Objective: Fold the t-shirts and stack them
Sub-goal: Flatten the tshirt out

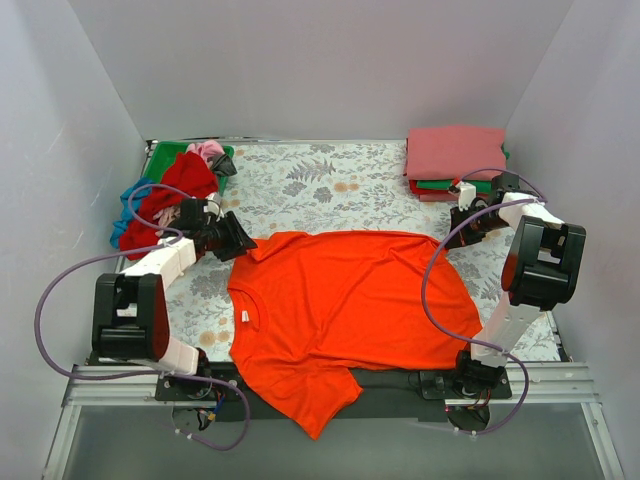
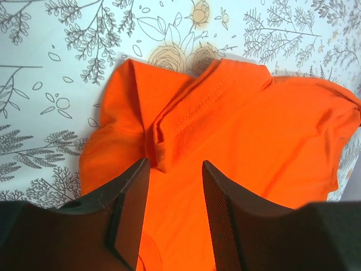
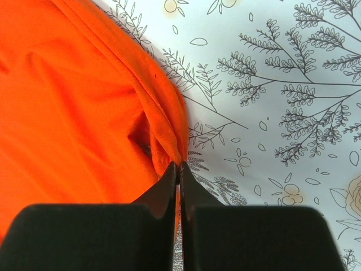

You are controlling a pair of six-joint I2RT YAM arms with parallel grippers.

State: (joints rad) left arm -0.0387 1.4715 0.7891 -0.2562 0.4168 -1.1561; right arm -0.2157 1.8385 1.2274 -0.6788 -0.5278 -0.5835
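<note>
Grey floral table cloth (image 1: 330,185), plain white enclosure walls (image 1: 320,60), metal rail (image 1: 570,382) along near edge

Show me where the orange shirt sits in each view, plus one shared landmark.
Top external: orange shirt mid-table, spread, sleeve over the near edge.
Left wrist: its sleeve, centre, ahead of the open left gripper.
Right wrist: left half, edge pinched by the right gripper.
Shared: floral cloth.
</note>
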